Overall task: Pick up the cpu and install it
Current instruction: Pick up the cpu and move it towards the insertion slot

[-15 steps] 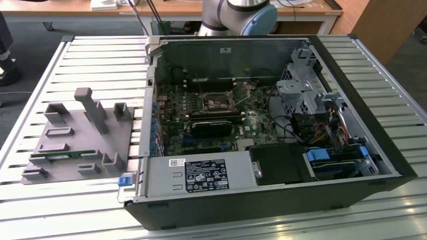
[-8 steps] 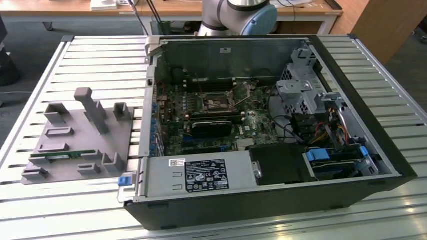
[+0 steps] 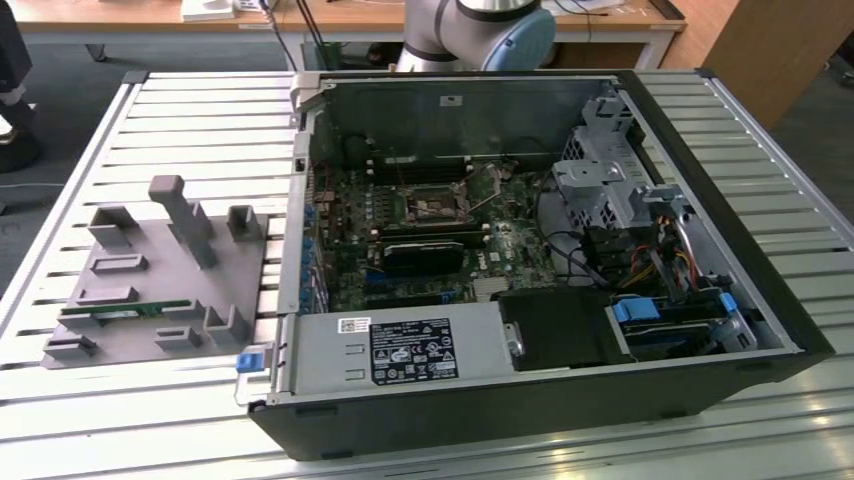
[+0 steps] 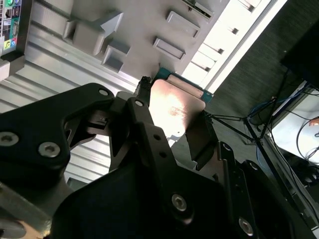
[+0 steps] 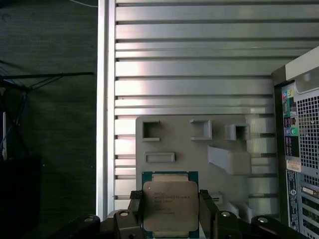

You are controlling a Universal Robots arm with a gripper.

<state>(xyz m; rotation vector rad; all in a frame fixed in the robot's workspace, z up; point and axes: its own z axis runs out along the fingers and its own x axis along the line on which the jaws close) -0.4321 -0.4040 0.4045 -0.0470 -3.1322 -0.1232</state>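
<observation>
Silver cpu (image 5: 169, 204) is clamped in your fingers (image 5: 134, 215) above the grey holder (image 5: 199, 149), so pickup looks done; seating it in the computer case (image 3: 534, 420) is left.

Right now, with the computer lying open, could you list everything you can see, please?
cpu: one, silver top with green edge, held in the gripper.
computer case: one, black and grey, open, on the table.
motherboard: one, dark green, inside the computer case.
tray: one, grey, on the table, at the exterior view's left of the computer case.
memory stick: one, green, lying in the tray.
table: one, silver slats, under the computer case and tray.
robot arm: one, grey and blue, beyond the computer case's far side.
gripper: one, black, shut on the cpu.
</observation>
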